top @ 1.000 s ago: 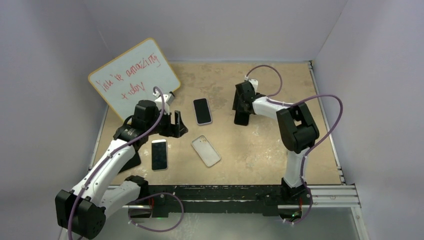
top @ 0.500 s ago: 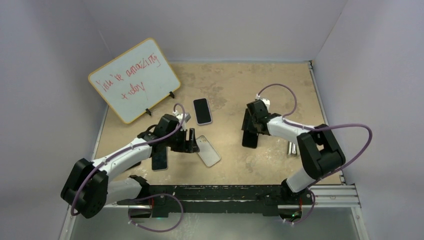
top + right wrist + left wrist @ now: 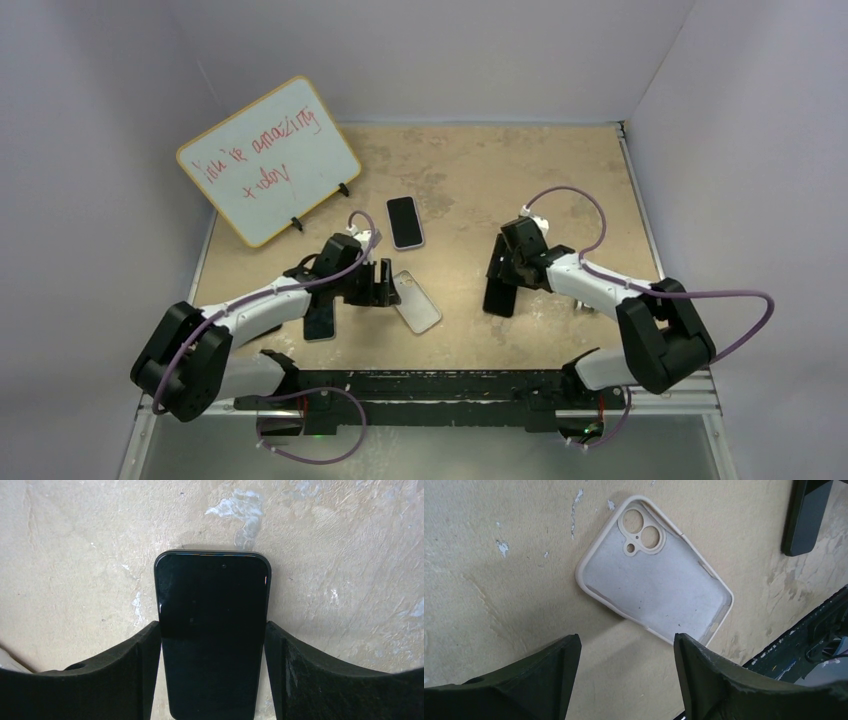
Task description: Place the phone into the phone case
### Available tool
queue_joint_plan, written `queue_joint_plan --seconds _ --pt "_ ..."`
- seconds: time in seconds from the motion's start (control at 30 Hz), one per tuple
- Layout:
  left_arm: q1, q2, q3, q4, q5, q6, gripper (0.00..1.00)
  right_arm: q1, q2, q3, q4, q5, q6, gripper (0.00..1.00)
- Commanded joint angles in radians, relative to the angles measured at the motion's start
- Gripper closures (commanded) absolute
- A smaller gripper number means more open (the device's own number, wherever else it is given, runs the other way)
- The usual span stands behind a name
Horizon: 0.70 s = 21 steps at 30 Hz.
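So the job is barely half done: the right gripper (image 3: pixel 212 635) pinches the dark phone (image 3: pixel 212 590) by its long edges, well apart from the pale phone case (image 3: pixel 659 575) lying hollow-side up on the table (image 3: pixel 499 580) beneath the left gripper (image 3: pixel 626 647), spread wide and empty, with the seating yet to come.

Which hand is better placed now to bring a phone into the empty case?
Right. The right hand grips the black glossy smartphone by its long edges. The left hand is open next to the cream rubber phone case and holds nothing.
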Motion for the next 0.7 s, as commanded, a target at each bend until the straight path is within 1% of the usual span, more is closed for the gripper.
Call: queue_joint_plan --seconds 0.0,0.27,0.33,0.57,0.67 --pt "-0.014 0.032 -0.025 0.093 0.003 -0.041 0.29 0.004 -0.047 -0.034 -0.021 -0.012 0.036 0.51" --pt "-0.049 0.099 -0.030 0.140 -0.011 -0.051 0.31 0.005 -0.094 -0.090 0.010 -0.016 0.039 0.52" --pt "-0.069 0.111 -0.030 0.185 -0.011 -0.055 0.32 0.005 -0.100 -0.095 0.013 -0.018 0.037 0.52" --pt "-0.147 0.157 -0.006 0.229 -0.010 -0.077 0.41 0.007 -0.153 -0.128 0.038 -0.058 0.029 0.53" --pt "-0.174 0.177 0.015 0.246 -0.014 -0.083 0.46 0.009 -0.163 -0.133 0.025 -0.064 0.026 0.54"
